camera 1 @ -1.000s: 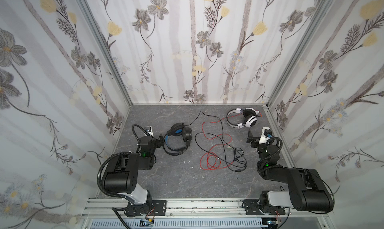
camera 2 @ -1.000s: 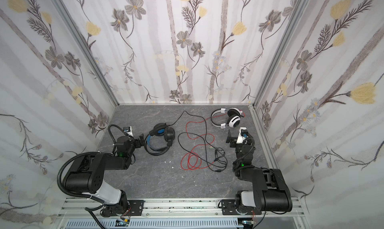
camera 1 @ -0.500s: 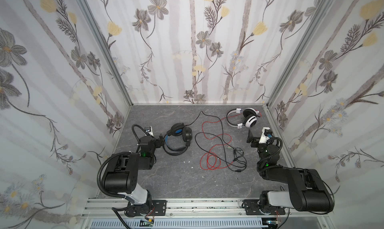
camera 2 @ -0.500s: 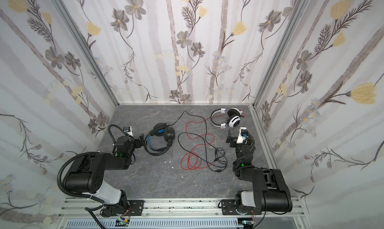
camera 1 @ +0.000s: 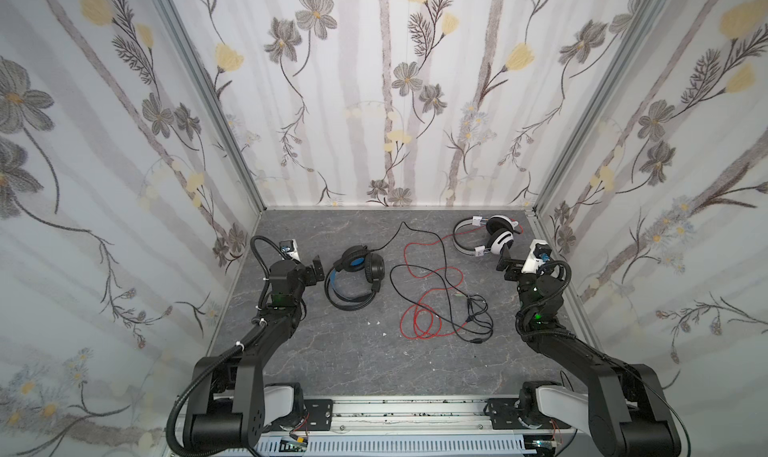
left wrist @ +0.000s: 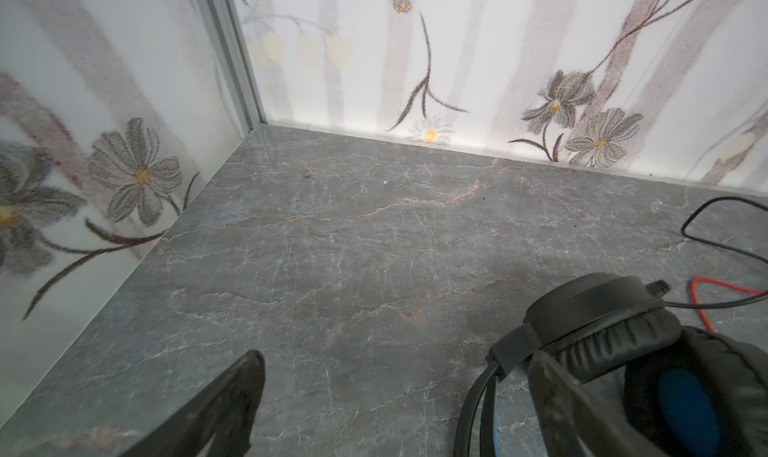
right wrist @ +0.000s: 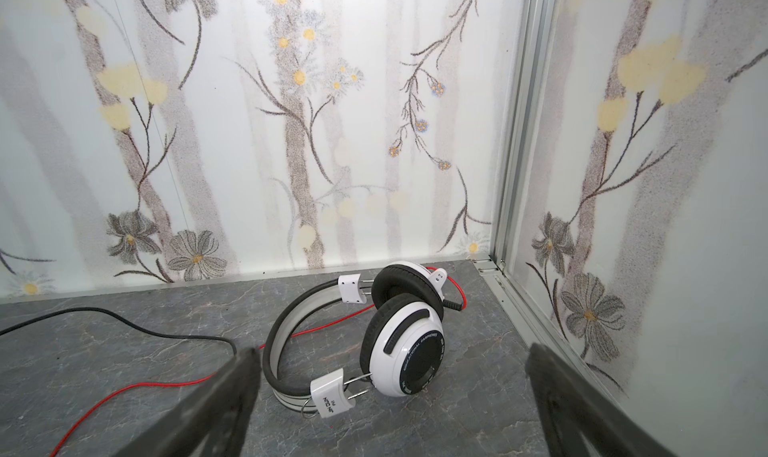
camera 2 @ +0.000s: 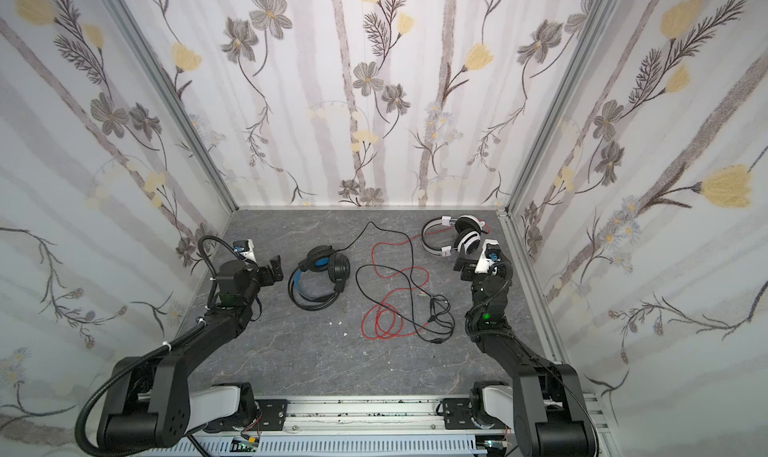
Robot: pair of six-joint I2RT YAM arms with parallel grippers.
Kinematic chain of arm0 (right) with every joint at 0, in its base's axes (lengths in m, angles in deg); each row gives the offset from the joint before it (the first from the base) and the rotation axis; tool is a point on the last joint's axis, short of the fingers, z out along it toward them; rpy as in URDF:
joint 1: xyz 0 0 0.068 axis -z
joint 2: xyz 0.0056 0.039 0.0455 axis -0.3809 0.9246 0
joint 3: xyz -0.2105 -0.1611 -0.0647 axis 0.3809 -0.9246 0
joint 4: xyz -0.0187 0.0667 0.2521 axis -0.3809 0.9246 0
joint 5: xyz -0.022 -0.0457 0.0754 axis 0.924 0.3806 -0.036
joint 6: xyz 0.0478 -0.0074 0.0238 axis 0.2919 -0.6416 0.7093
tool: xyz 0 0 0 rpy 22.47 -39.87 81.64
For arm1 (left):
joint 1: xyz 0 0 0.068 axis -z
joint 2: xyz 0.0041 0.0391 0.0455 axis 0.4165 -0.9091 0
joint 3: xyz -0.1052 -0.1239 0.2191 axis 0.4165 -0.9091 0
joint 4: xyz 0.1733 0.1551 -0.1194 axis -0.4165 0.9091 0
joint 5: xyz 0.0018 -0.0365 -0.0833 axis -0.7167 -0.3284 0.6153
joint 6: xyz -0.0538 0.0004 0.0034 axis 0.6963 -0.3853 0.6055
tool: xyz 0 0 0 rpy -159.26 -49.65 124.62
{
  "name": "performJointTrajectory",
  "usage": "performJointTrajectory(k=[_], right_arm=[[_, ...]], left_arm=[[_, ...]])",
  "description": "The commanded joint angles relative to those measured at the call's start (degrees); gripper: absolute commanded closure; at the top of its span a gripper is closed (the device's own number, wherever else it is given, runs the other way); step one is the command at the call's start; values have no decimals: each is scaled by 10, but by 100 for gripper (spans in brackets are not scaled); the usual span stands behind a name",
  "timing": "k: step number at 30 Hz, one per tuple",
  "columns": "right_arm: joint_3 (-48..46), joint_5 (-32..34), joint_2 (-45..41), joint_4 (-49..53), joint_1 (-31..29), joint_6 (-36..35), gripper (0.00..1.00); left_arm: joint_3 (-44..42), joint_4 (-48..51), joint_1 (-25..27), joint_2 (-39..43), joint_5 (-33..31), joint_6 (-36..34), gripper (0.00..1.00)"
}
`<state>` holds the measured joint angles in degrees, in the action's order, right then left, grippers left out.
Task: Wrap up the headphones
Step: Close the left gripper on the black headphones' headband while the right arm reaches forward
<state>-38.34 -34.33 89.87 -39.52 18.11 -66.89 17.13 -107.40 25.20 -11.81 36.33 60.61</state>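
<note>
The left fingers point(left wrist: 224, 405) stand wide apart and hold nothing. Between them bare counter point(camera 1: 353, 351) and part of the black headband are seen. In the left wrist view one of them lies in front of the black headphones point(camera 1: 376, 268), and I cannot tell if it touches them. In both top views these fingers stand just beside the headband.

The right fingers point(right wrist: 216, 396) are also spread fully, and nothing is between them. In the right wrist view the white headphones point(right wrist: 407, 342) lie on the counter past the tips and are not touched.

There are two arms and two pairs of headphones. The black pair has a blue inner band. It lies flat on the left part of the counter, with the earcups toward the back wall. The white pair has black earpads. It lies in the back right corner, near both walls, with its two earcups close together.

There are two cables, and both lie loose on the counter. The black cable point(camera 1: 468, 307) leaves the black pair toward the back wall. Then it runs to the middle and makes wide loops and a small bundle there. The red cable point(camera 1: 417, 322) leaves the white pair and wanders to the middle, where it lies in several loose rings. The two cables cross each other more than once. Three small white specks lie on the counter near the red rings.
</note>
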Motion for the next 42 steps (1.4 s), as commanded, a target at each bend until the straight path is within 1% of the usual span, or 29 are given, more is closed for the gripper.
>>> performJointTrajectory(k=[1,3,5,7,8,11,13,16,19,21,23,25,27,30,34,37,39,42], right_arm=[[52,100,-13,149,-18,41,0],[92,103,-14,204,-26,71,0],[139,83,0,244,-36,97,0],[203,71,33,307,-48,115,0],[255,64,60,349,-58,118,0],[395,63,150,490,-95,114,0],[453,68,195,537,-119,120,0],[480,35,208,549,-149,129,0],[518,19,220,591,-169,132,0],[551,-14,228,633,-174,139,0],[577,-43,228,670,-182,142,0],[583,-66,221,689,-190,135,0],[584,-82,217,704,-196,123,0],[586,-83,211,727,-202,97,0],[586,-78,198,750,-203,63,0],[585,-99,192,756,-203,51,0],[581,-113,192,748,-205,46,0],[593,-105,205,755,-207,36,0]], left_arm=[[69,244,5,47,-62,85,0],[126,360,13,67,-88,124,0],[183,469,25,86,-105,191,0],[231,538,37,94,-99,221,0],[251,564,47,97,-98,237,0],[294,612,75,93,-86,289,0],[315,642,83,70,-61,333,0],[344,674,117,13,-30,386,0],[361,707,166,-33,-50,428,0],[345,709,181,-41,-49,456,0],[315,692,180,-62,-38,475,0],[304,682,176,-84,-32,476,0],[313,685,175,-123,-30,464,0],[328,689,175,-179,-18,464,0],[298,648,182,-190,-21,507,0],[283,614,183,-208,-10,528,0],[291,597,182,-233,-3,526,0],[317,601,182,-285,9,523,0]])
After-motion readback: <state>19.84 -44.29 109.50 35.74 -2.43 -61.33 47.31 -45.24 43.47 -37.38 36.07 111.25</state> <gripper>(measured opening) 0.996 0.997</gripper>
